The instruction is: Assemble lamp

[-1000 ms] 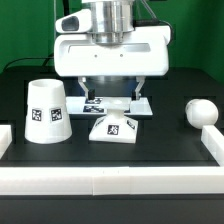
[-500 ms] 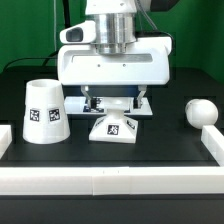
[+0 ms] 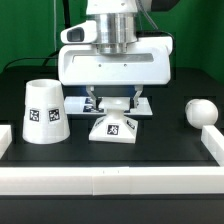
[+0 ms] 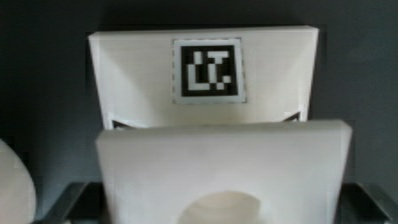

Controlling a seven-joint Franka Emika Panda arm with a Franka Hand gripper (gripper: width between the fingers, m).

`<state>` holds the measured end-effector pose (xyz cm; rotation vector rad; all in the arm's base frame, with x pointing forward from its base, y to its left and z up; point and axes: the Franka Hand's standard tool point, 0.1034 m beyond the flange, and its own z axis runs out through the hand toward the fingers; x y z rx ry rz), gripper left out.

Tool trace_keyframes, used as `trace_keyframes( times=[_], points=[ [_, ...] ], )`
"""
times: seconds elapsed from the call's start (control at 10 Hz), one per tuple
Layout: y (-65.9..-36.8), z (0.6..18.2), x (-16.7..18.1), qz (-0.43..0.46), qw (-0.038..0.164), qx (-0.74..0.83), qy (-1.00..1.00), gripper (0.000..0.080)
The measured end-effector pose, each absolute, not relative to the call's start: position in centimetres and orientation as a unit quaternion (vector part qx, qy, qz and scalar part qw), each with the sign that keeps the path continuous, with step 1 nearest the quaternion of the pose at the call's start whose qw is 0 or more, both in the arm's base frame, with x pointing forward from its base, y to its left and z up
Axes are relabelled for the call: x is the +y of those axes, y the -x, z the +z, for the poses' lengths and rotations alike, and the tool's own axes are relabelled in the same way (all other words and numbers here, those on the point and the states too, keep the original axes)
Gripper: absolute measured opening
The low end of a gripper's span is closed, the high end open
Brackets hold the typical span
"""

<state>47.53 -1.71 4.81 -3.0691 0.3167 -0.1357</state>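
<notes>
The low sloped square lamp base point(image 3: 113, 127) sits mid-table with a tag on its front slope. My gripper point(image 3: 113, 106) hangs directly over its back part, partly closed on its top, one finger on either side. In the wrist view the base point(image 4: 210, 70) fills the picture, with its tag and its round socket. The gripper point(image 4: 217, 205) straddles it and the dark fingers point(image 4: 64, 200) show just outside its sides. The cup-like shade point(image 3: 46, 112) stands at the exterior view's left. The round-topped bulb point(image 3: 202, 112) lies at the exterior view's right.
The marker board point(image 3: 148, 104) lies flat behind the base, mostly under the gripper. A white raised rail point(image 3: 110, 185) runs along the front of the black table, with short white walls at both sides. A sliver of the shade point(image 4: 7, 185) shows in the wrist view.
The gripper has come down toward the base, and its fingers have closed on the base's top. The base and bulb have not moved; the shade has shifted slightly to the exterior view's left.
</notes>
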Motion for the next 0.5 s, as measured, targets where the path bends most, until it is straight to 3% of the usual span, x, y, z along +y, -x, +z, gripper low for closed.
trace_keyframes(
  times=[0.3,0.5],
  points=[
    [-47.5,4.8,-1.7,-0.044,0.027,0.102,0.993,0.0530],
    [-48.7,5.1,0.2,-0.045,0.030,0.080,0.995,0.0530]
  ],
)
